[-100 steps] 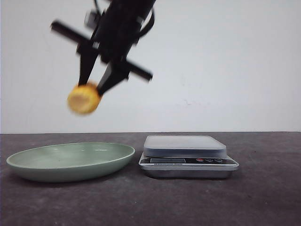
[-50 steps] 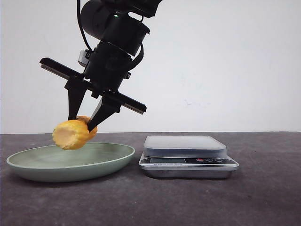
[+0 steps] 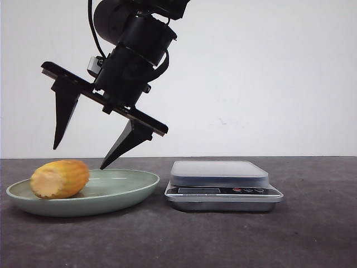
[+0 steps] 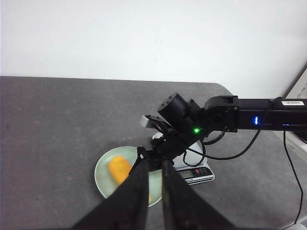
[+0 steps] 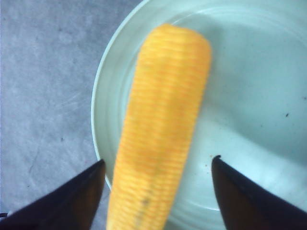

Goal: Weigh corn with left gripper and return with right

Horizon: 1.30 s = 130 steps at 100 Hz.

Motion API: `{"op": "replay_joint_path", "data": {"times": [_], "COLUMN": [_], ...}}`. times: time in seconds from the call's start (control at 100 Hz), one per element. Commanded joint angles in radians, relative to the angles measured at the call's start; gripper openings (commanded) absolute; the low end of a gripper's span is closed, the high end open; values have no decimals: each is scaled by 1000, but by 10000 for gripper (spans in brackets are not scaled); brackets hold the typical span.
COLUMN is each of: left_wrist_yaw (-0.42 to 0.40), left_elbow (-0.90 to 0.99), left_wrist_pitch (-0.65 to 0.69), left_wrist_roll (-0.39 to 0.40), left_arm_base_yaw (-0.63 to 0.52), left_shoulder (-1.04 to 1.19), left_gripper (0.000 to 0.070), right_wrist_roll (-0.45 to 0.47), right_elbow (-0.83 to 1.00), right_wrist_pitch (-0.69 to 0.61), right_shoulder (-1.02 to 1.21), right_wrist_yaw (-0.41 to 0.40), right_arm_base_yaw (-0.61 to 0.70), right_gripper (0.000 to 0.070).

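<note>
The right end effector point(image 3: 78, 157) has released the corn point(image 3: 59, 179). Half a second ago its fingers clamped the cob just above the plate point(image 3: 131, 192); now the fingers are spread wide, hold nothing, and sit just above the cob. The corn lies on its side in the plate, directly below the end effector and clear of both fingertips. Judged from this, the return step is complete; only withdrawal remains. The scale point(image 3: 222, 184), beside the plate, carries nothing.

The left end effector point(image 4: 152, 191) is well apart from the plate, fingers nearly together, empty.

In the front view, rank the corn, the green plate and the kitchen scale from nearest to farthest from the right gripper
1. corn, just below the open right gripper, lying on the plate's left side
2. green plate, under the corn
3. kitchen scale, off to the right
</note>
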Motion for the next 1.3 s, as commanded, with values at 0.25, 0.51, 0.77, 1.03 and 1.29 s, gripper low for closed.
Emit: {"op": "replay_joint_path", "data": {"times": [0.25,0.51,0.77,1.03,1.29], "left_wrist_yaw": [-3,-5,-107,-149,-134], "left_elbow": [17,16,-21,-75,-71], "left_wrist_pitch": [-56,-56,-56,-56,-56], "left_wrist_roll": [-1,3,4,-30,-49], "left_arm_base_yaw": [-6,-6,-5,-5,-6], "left_shoulder": [4,4,4,4,5], "left_gripper": [11,11,11,11,17], "right_wrist_roll": [-335,-623,-655,-830,-824], "right_elbow": [59,58,32,-220,-246], "right_wrist_pitch": [4,-103,-10,324,194], "right_shoulder": [-233,-555,-808,-1033,-1087], "right_wrist_yaw": [267,400,607,468,468], "right_arm_base_yaw": [-19,66,227,274,270], "right_gripper": [115,10,10,10,11]}}
